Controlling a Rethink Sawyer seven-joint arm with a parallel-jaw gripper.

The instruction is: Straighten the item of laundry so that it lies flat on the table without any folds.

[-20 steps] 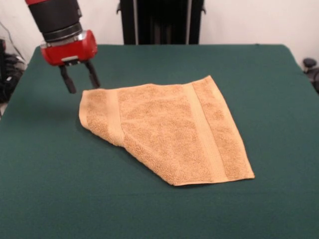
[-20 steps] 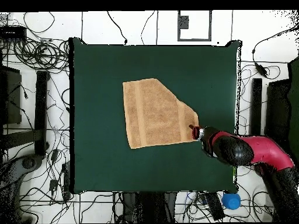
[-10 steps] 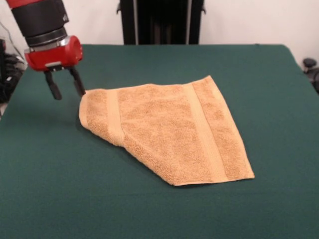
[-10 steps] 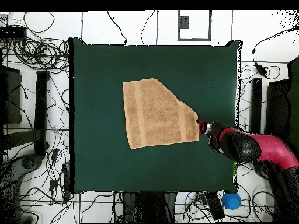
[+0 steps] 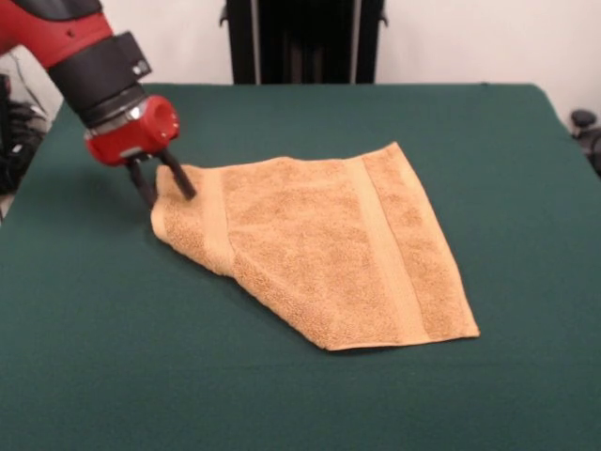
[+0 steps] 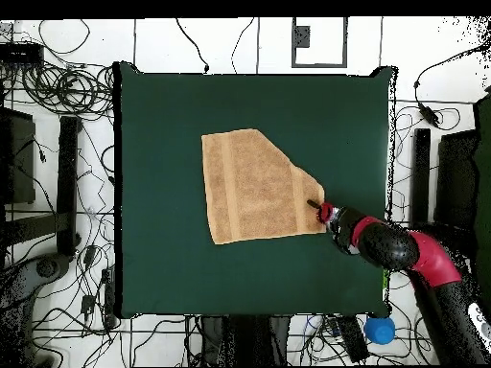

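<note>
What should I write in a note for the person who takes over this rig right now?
Gripper: jaws open, tilted, straddling the towel's folded corner edge; nothing grasped yet.
Towel: mid-table, lying mostly flat, but one corner is folded under, so its outline is cut off diagonally on the gripper's side.
Done: the approach to the fold.
Left: close on the corner, pull it out, lay the towel flat with no folds.

Red-and-black arm tilted low, end effector [image 5: 167, 185] [image 6: 314, 204] with fingers spread apart.
</note>
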